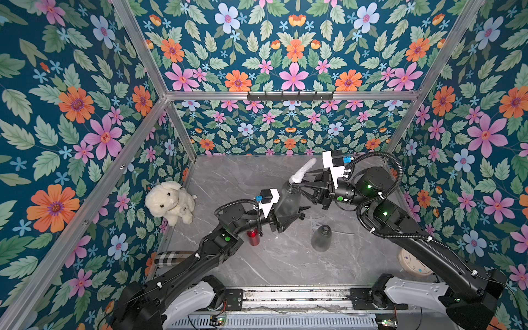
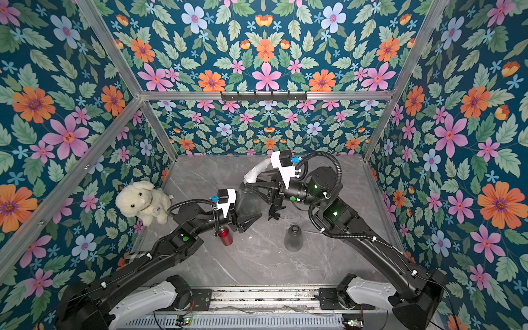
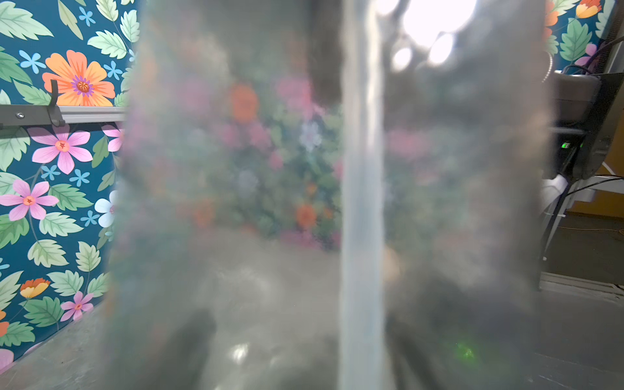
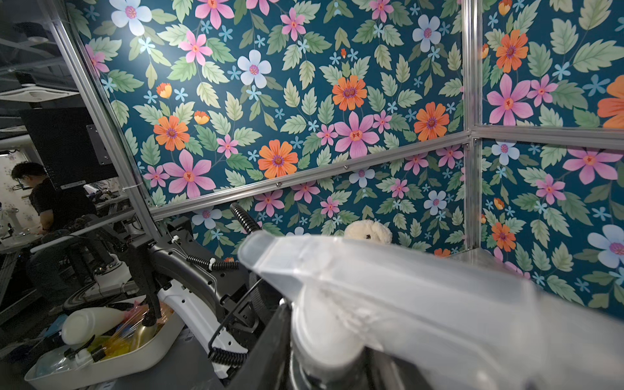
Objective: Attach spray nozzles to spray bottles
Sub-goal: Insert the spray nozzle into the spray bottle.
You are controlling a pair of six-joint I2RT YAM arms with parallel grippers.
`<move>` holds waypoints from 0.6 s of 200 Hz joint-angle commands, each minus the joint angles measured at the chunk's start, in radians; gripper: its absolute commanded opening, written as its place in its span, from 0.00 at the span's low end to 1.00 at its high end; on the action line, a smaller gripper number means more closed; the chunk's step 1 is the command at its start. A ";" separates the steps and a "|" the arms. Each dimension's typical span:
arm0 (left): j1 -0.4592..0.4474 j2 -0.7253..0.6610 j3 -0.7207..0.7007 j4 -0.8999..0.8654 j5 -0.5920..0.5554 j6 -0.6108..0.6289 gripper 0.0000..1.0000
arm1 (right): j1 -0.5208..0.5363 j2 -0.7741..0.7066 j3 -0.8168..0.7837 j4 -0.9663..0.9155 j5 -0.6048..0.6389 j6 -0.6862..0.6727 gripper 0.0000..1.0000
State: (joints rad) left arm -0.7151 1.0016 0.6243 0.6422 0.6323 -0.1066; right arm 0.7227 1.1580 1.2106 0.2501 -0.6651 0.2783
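- Our left claw [image 1: 291,215] clasps the grey bottle [image 1: 288,200] low on its body, near the middle of the bench [image 1: 285,265], which should brace it against twisting.
- Our right claw [image 1: 294,184], reaching in from 3 o'clock, pinches the whitish nozzle [image 1: 304,170] at its collar on the bottle's neck, likely to screw it down.
- A second grey bottle [image 1: 321,237] waits at 5 o'clock and the red bottle [image 1: 253,237] at 7 o'clock.

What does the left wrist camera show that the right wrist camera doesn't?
Left wrist only: the grey bottle filling the frame, blurred, with a pale dip tube inside. Right wrist only: the whitish nozzle close up, the plush toy behind it, a tray of clutter outside. Both: floral wall panels and aluminium framing.
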 commanded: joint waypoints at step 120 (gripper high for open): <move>0.002 0.013 0.013 -0.009 -0.048 0.010 0.00 | 0.002 -0.015 0.090 -0.166 -0.067 -0.044 0.54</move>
State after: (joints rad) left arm -0.7151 1.0153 0.6346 0.6365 0.6224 -0.0978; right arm 0.7227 1.1500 1.2896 0.0784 -0.6743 0.2398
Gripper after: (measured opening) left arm 0.809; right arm 0.541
